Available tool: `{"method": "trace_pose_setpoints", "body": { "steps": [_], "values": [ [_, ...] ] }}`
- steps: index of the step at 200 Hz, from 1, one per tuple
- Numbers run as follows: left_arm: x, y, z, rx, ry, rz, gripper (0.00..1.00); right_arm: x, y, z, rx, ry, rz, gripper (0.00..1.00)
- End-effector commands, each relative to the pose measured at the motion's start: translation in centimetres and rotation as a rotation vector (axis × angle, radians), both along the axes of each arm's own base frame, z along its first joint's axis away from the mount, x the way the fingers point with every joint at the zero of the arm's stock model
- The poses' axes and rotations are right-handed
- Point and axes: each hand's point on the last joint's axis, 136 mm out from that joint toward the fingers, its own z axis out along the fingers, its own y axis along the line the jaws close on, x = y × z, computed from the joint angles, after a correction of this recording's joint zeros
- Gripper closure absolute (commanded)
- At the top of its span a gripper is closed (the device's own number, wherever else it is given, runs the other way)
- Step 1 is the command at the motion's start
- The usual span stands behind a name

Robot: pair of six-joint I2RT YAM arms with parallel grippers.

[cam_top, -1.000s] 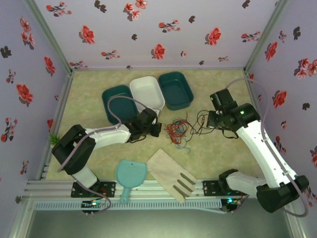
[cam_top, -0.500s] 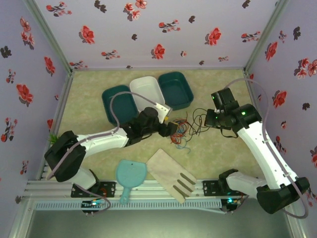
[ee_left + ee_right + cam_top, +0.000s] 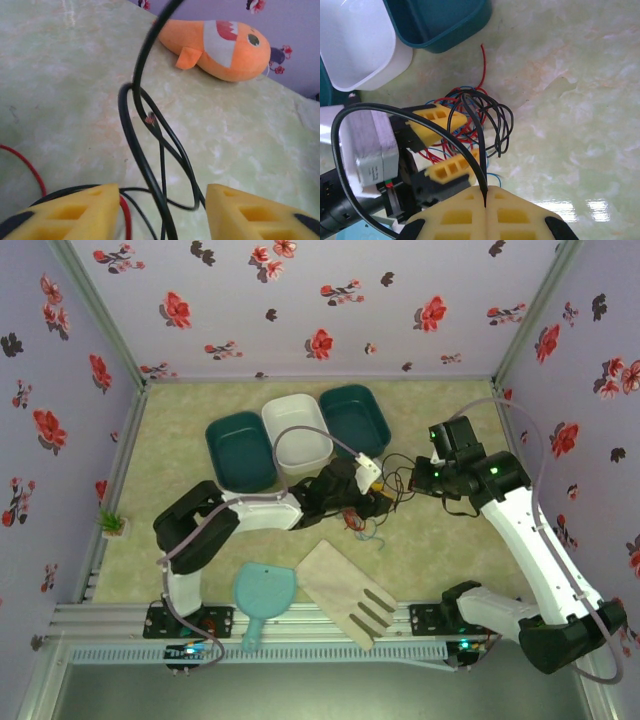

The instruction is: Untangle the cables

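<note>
Right gripper (image 3: 485, 197): we see the pads pressed together, with the black cable (image 3: 380, 104) pinched in the seam and arcing up-left out of it in a big loop.

Left gripper (image 3: 162, 212): jaws apart, nothing clamped. The black cable runs loose through the gap, and the red cable (image 3: 25, 164) passes by the left-hand finger. In the right wrist view its yellow fingers (image 3: 440, 116) straddle the knot.

Cables (image 3: 365, 512) sit mid-table, just in front of the right-hand dark teal bin. Red and black are bunched together, and the teal-blue cable (image 3: 373, 532) trails out the near side.

Left arm (image 3: 250, 512): elbow folded back on its own side, forearm low across the table (image 3: 180, 430) to the knot.

Right arm (image 3: 530, 540): long link slanting up from its base, wrist bent in toward the knot's right edge. The two grippers are near each other.
</note>
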Motion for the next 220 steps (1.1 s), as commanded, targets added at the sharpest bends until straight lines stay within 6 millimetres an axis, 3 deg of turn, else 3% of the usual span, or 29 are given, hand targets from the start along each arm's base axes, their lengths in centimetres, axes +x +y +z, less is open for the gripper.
{"method": "trace_pose_setpoints", "body": {
  "steps": [1,11,42,73,122,145,187,204,220],
  "values": [
    [0.5,-0.7,0.9,-0.021,-0.006,0.011,0.82,-0.2,-0.9,1.0,-0.005,-0.028,-0.031,1.0],
    [0.7,-0.1,0.6,0.006,-0.006,0.039,1.0,-0.3,-1.6,1.3,-0.032,-0.041,-0.046,0.98],
    [0.9,2.4,-0.4,0.102,-0.001,0.105,1.0,-0.5,-4.6,3.0,-0.153,-0.084,-0.11,0.98],
    [-0.1,4.5,-2.1,0.154,0.054,0.128,1.0,-0.3,-7.1,5.2,-0.256,-0.135,-0.17,0.97],
    [-1.0,6.2,-4.0,0.186,0.129,0.165,1.0,0.4,-7.8,7.7,-0.27,-0.213,-0.196,1.0],
    [-1.0,6.6,-4.6,0.198,0.141,0.179,1.0,0.4,-9.4,11.3,-0.337,-0.288,-0.231,1.0],
    [-0.6,6.6,-5.2,0.211,0.152,0.194,1.0,-1.2,-13.0,20.1,-0.419,-0.503,-0.362,1.0],
    [-0.5,6.6,-5.5,0.215,0.16,0.201,1.0,-1.7,-13.9,22.2,-0.44,-0.553,-0.4,1.0],
    [-0.4,6.7,-5.6,0.218,0.165,0.205,1.0,-1.5,-13.9,22.8,-0.437,-0.574,-0.405,1.0]
  ]
}}
